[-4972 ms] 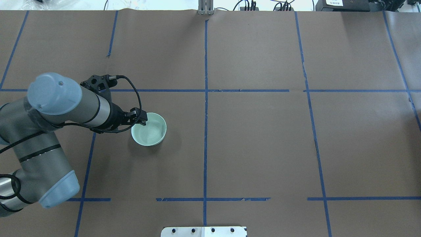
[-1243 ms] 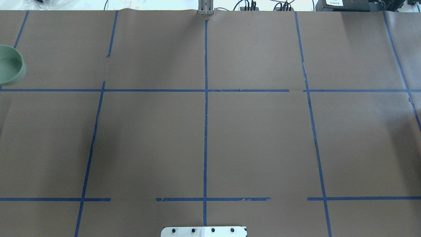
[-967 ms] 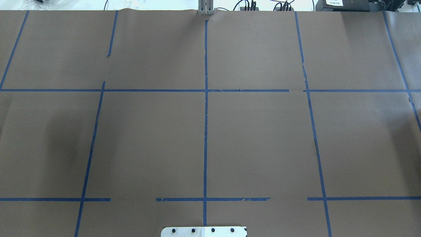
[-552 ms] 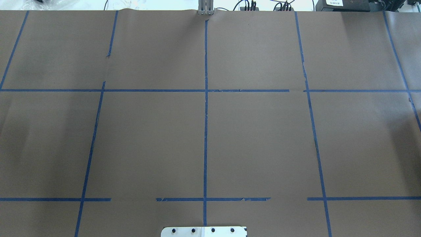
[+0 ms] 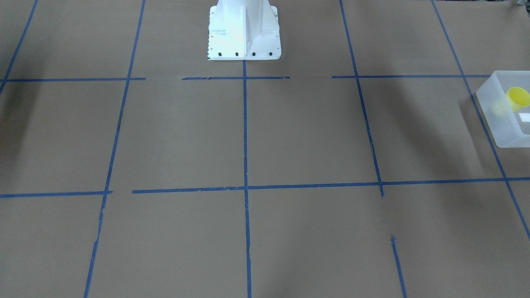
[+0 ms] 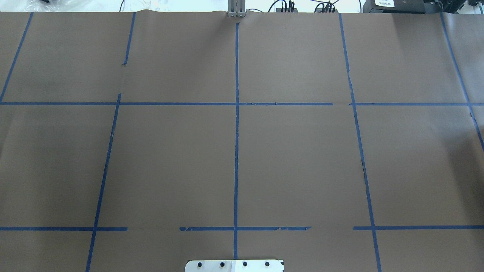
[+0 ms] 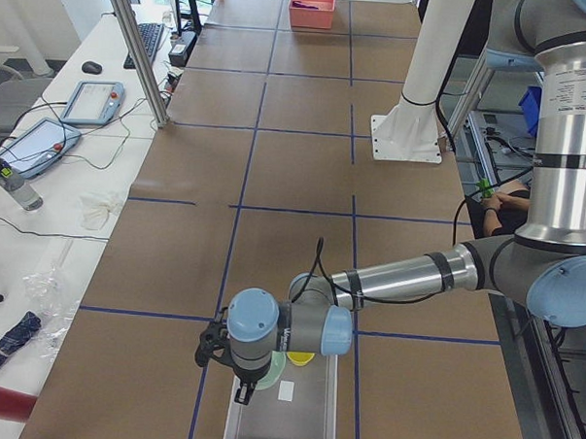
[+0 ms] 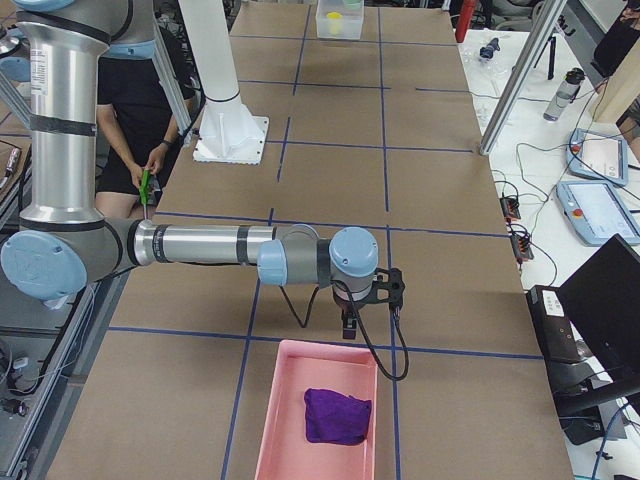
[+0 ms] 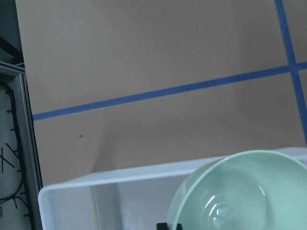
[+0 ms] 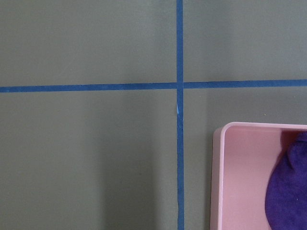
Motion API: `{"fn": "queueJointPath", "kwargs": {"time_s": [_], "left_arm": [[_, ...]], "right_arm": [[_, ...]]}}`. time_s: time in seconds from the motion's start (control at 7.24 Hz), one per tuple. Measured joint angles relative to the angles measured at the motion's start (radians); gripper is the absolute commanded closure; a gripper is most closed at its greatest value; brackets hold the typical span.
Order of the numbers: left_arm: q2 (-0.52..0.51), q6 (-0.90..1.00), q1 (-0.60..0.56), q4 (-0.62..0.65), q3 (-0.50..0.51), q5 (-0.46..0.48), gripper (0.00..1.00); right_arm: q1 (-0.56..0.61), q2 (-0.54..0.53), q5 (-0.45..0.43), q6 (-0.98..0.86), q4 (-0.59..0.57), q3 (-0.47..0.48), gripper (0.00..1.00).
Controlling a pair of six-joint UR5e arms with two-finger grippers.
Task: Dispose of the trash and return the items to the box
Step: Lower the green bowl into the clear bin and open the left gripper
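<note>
The box (image 5: 497,124) is a frosted white bin at the table's end on my left, with the yellow cup (image 5: 518,97) inside it. In the left wrist view a mint-green bowl (image 9: 240,191) hangs tilted over the box's rim (image 9: 96,178). My left gripper (image 9: 170,226) is shut on the bowl's edge. The exterior left view shows that arm over the box (image 7: 304,419), with the bowl (image 7: 273,372) beside the cup (image 7: 301,358). My right gripper (image 8: 348,325) hovers by a pink tray (image 8: 290,420); whether it is open or shut I cannot tell.
A purple cloth (image 8: 338,415) lies in the pink tray (image 10: 218,182). The white robot base (image 5: 243,29) stands at the table's robot side. A seated person (image 8: 140,150) is behind the base. Tablets and cables lie on the side bench (image 7: 53,141).
Five seconds ago my left gripper was open at the bowl on the table's left half. It carried the bowl off the overhead view's left edge, and both have stayed out of that view since.
</note>
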Motion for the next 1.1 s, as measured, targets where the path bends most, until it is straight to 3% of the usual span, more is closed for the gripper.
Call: {"fn": "queueJointPath", "kwargs": {"time_s": [0.28,0.41,0.55,0.69,1.1], "left_arm": [[0.048,0.008,-0.022,-0.054,0.013,0.078,1.0],[0.05,0.007,-0.03,-0.067,0.027,0.101,0.82],[0.049,0.001,-0.033,-0.076,0.035,0.111,0.47],[0.049,-0.012,-0.034,-0.079,0.038,0.114,0.0],[0.043,-0.116,-0.034,-0.081,0.015,0.108,0.0]], "right_arm": [[0.0,0.0,0.0,0.0,0.0,0.005,0.0],[0.0,-0.001,0.0,0.001,-0.001,0.006,0.0],[0.0,-0.002,0.0,0.001,-0.001,0.008,0.0],[0.0,-0.003,0.0,0.002,-0.001,0.012,0.0],[0.0,-0.003,0.0,0.007,-0.001,0.02,0.0]]}}
